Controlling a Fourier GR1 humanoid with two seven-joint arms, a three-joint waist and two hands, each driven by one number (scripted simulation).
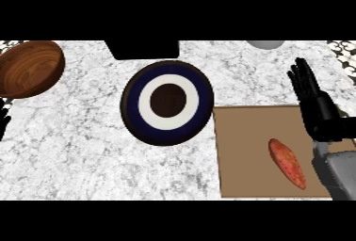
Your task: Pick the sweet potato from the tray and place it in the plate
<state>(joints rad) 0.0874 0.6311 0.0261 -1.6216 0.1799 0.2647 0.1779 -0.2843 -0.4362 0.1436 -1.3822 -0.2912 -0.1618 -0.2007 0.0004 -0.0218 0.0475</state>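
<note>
Black right hand open, fingers straight, above tray's far right edge, holding nothing. Sweet potato lying on tray just left of forearm. Plate beside tray's left. Wooden bowl far left.

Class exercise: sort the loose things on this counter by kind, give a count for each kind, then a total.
Plate: 1
Wooden bowl: 1
Tray: 1
Sweet potato: 1
Black object: 1
Grey round object: 1
Total: 6
</note>
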